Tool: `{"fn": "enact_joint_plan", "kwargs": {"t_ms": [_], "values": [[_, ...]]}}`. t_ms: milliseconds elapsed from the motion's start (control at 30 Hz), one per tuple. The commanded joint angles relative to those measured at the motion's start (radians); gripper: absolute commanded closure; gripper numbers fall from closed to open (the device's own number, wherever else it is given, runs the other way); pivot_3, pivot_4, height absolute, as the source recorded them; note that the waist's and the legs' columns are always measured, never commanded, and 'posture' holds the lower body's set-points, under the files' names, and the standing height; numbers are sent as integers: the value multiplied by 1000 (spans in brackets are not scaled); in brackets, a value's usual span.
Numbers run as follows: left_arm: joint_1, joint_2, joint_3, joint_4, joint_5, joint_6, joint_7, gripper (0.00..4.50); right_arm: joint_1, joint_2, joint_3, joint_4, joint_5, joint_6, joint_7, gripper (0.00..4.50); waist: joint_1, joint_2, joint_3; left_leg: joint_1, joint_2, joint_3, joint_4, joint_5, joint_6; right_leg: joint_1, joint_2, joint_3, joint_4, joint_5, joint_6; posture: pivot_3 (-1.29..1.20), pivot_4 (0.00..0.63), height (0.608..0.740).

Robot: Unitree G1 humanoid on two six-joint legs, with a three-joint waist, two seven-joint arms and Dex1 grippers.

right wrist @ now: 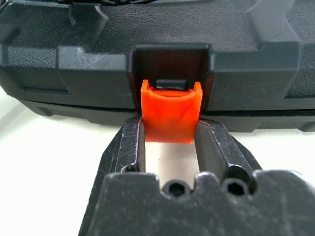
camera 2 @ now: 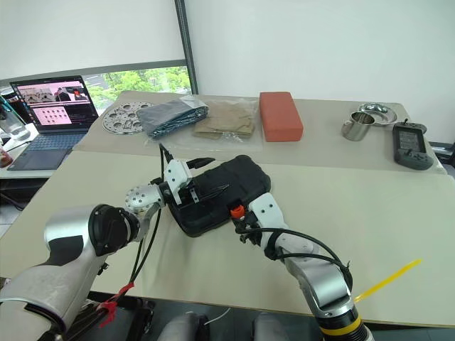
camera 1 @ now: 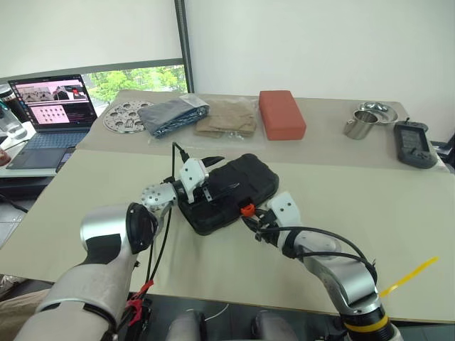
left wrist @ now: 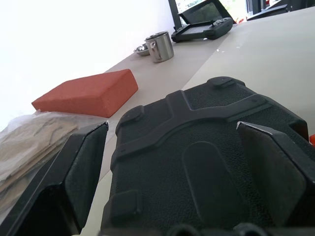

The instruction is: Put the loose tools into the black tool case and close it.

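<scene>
Right pincer (right wrist: pixel 170 142) — nearest, at the case's near edge, its two fingers closed on the small orange latch (right wrist: pixel 171 112). Black tool case (camera 1: pixel 231 190) — lid down, lying mid-worktop (camera 1: pixel 398 206), ribbed shell uppermost. Left pincer (left wrist: pixel 182 172) — fingers spread wide, one above the lid, the other out past its far edge, gripping nothing. Far side, left to right: folded grey cloth (camera 1: pixel 173 115), red-orange block (camera 1: pixel 281 114), metal cup (camera 1: pixel 360 124).
</scene>
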Motion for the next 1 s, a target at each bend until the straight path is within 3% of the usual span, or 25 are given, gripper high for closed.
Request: {"fn": "enact_joint_plan", "kwargs": {"t_ms": [33, 233, 267, 333, 733, 833, 1000], "values": [[34, -10, -26, 31, 19, 17, -4, 0, -57, 23, -7, -18, 0, -12, -9, 3319, -2, 0, 0, 0, 0, 0, 0, 0, 0, 0, 0, 0, 0, 0, 0, 0, 150, 740], [37, -16, -26, 31, 18, 15, 1, 0, -78, 35, -4, -4, 11, 7, 0, 3319, -5, 0, 0, 0, 0, 0, 0, 0, 0, 0, 0, 0, 1, 0, 0, 0, 150, 740], [37, -18, -25, 31, 18, 15, 2, 0, -75, 37, -7, -6, 13, 8, -1, 2318, -6, 0, 0, 0, 0, 0, 0, 0, 0, 0, 0, 0, 1, 0, 0, 0, 150, 740], [38, -21, -25, 31, 17, 16, 3, 0, -68, 35, -19, -14, 16, 12, -1, 1815, -9, 0, 0, 1, 0, 0, 0, 0, 0, 0, 0, 0, 1, 0, 0, 0, 150, 740], [43, -26, -25, 31, 14, 17, 6, 0, 8, -44, -85, -104, 62, 74, 38, 1815, -4, 0, 0, 1, 0, -1, 0, 0, 0, 0, 0, 0, 0, 0, 0, 0, 150, 740], [43, -27, -25, 31, 14, 18, 6, 0, 7, -56, -79, -100, 60, 68, 46, 2456, -4, 0, 0, 1, 0, -1, 0, 0, 0, 0, 0, 0, 0, 0, 0, 0, 150, 740], [45, -27, -23, 31, 14, 17, 4, 0, -26, -30, -56, -81, 51, 63, 35, 4086, -4, 0, 0, 1, 0, -1, 0, 0, 0, 0, 0, 0, 0, 0, 0, 0, 150, 740]]}}
